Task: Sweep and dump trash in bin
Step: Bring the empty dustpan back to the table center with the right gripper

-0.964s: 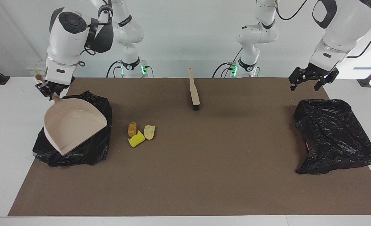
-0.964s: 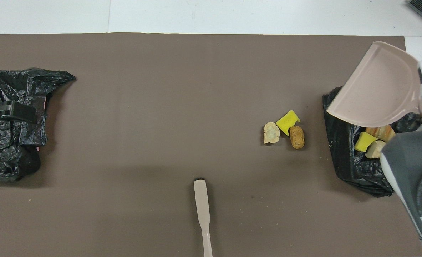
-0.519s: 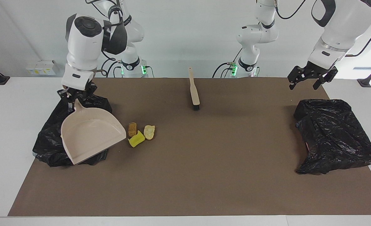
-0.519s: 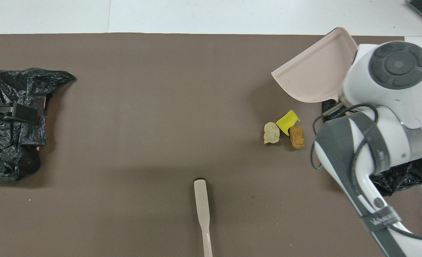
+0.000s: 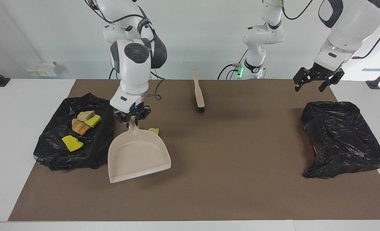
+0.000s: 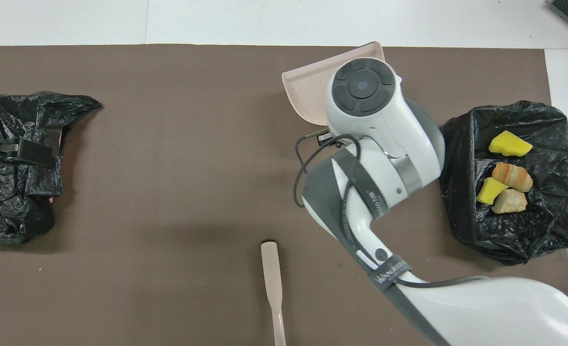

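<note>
Fingers of my right gripper (image 5: 132, 119) pinch the dustpan (image 5: 138, 157) handle, pan over the remaining scraps (image 5: 154, 131); left gripper (image 5: 315, 79), jaws wide, waits over the other bag.

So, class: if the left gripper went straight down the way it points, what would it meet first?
Probably the crumpled black plastic bag; the open left gripper hangs over it, though height is unclear.

2 black bags (image 5: 340, 138), 4 scraps (image 6: 504, 178) in 1 bag, 3 scraps (image 5: 154, 130) on mat, 1 dustpan (image 5: 138, 157), 1 brush (image 5: 198, 93)
</note>
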Motion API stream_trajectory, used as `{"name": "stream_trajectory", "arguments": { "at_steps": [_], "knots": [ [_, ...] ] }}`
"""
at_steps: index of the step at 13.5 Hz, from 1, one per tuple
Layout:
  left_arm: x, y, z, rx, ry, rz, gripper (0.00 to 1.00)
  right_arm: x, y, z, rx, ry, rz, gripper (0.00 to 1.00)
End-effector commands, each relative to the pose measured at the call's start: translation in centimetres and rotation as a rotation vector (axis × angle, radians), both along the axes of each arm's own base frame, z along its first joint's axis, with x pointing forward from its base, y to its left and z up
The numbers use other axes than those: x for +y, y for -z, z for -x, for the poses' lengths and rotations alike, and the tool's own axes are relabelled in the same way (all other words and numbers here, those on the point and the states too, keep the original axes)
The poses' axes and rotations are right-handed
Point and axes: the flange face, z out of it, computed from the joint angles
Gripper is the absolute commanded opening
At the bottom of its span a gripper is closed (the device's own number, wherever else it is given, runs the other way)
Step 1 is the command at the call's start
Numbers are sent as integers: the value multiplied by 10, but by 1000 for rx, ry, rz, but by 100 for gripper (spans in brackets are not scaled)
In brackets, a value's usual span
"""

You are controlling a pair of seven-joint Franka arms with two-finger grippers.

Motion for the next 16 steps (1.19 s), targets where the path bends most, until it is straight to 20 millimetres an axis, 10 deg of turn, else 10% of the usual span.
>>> {"name": "stream_trajectory", "arguments": {
  "at_steps": [1, 5, 10, 16],
  "knots": [
    [-1, 0, 9, 6, 10, 10, 100, 60, 27, -17, 6, 97, -50, 0],
    [3, -16, 9, -24, -8, 10, 100, 117, 51, 10, 50, 172, -120, 0],
    [17, -19, 10, -28, -35, 10, 100, 140, 66, 31, 129, 204, -167, 0],
    [17, -19, 10, -28, -35, 10, 100, 119, 93, 20, 196, 223, -196, 0]
  ]
}}
